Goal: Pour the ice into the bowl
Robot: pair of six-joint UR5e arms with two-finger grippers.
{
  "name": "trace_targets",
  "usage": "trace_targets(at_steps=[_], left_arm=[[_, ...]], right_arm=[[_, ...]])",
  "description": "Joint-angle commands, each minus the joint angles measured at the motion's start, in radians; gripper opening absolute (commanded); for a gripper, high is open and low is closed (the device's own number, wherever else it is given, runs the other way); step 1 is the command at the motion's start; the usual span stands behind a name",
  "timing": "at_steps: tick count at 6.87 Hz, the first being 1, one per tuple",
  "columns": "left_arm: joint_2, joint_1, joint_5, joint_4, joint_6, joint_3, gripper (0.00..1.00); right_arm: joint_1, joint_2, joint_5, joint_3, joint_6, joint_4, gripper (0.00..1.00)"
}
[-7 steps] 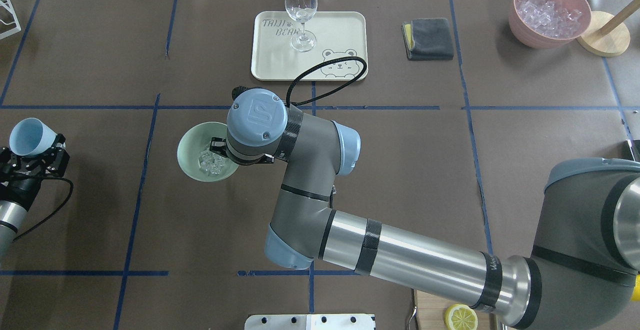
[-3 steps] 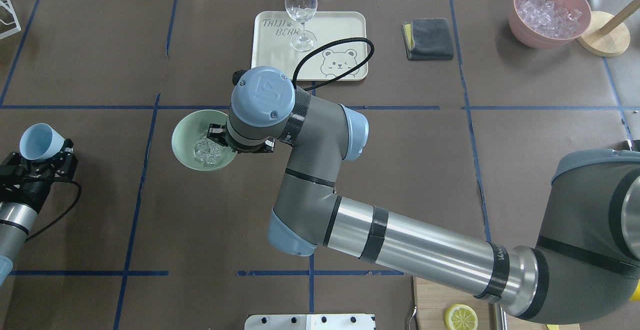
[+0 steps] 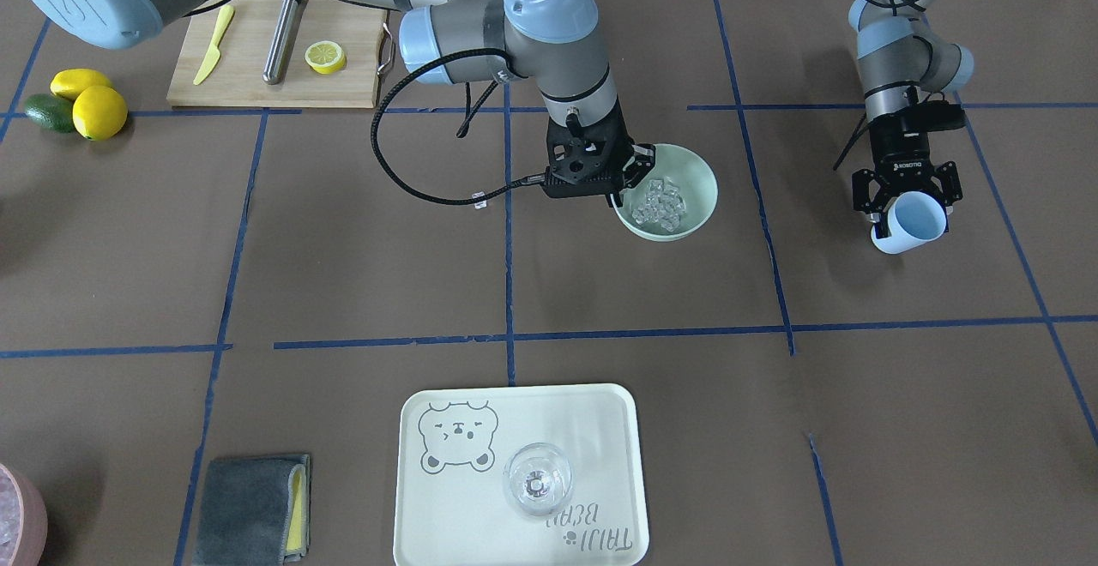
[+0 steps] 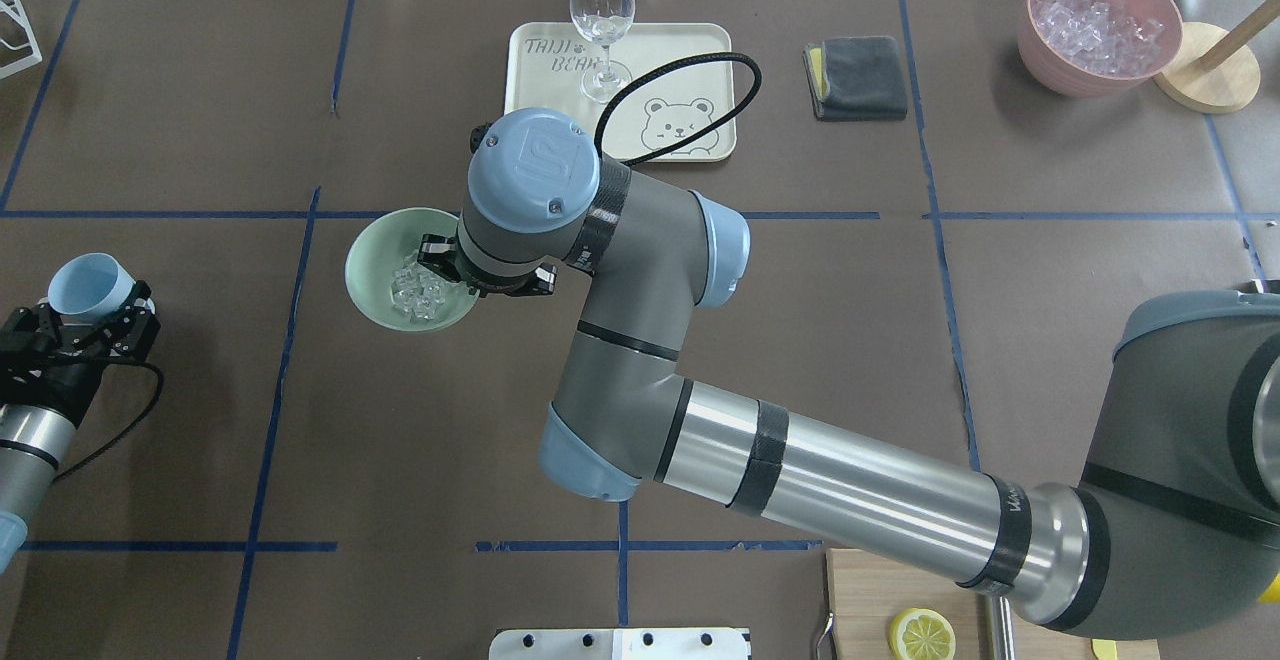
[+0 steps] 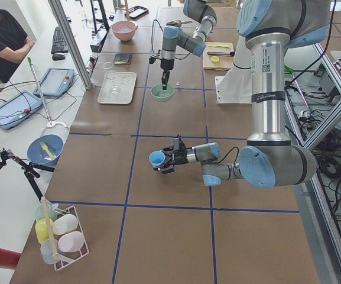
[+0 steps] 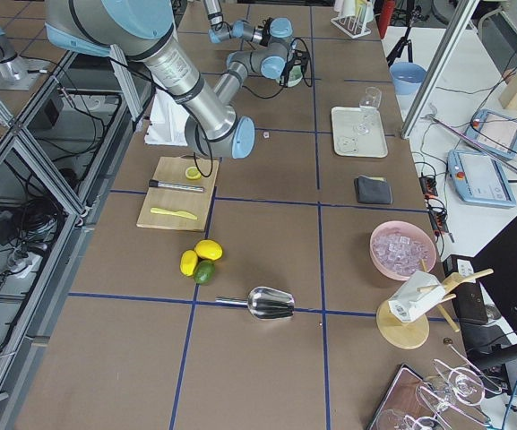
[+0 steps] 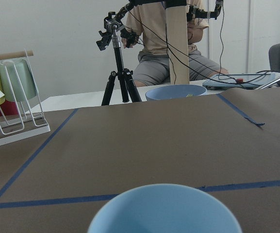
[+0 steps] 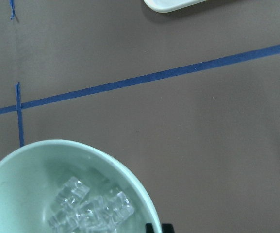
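- Seen from overhead, my right jaws gripped the right-hand rim of the pale mint-green bowl, left of the counter's centre.
- The ice, a small heap of clear cubes, lay in the bottom of the bowl. From across the counter, the cubes sat just beside my right jaws.
- My right wrist camera looked down on the bowl's near wall, with the ice clustered below it and a blue tape line crossing the brown counter beyond.
- My left jaws were open around a light blue cup at the far left edge of the counter, well apart from the bowl. The cup was upright, its mouth pointing up.
- On the far side of the counter, a cream tray printed with a bear carried an upright wine glass.
- A folded grey cloth lay to the right of the tray.
- A pink container of whitish lumps stood in the far right corner.
- On the near right, a wooden cutting board held a lemon half.
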Motion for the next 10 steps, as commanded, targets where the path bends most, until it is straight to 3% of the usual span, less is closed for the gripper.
trace_targets(at_steps=[1,6,8,10], left_arm=[[0.002,0.0,-0.001,-0.006,0.0,-0.004,1.0],[0.041,-0.005,-0.009,-0.012,0.009,-0.067,1.0],[0.09,-0.009,-0.035,-0.012,0.027,-0.16,1.0],[0.109,-0.02,-0.067,-0.007,0.061,-0.24,1.0]], right_arm=[[0.017,-0.033,0.013,0.052,-0.005,-0.016,0.0],[0.023,-0.071,0.019,0.092,-0.007,-0.021,0.0],[0.023,-0.206,0.021,0.31,-0.007,-0.114,0.0],[0.044,-0.339,0.019,0.45,-0.007,-0.14,0.0]])
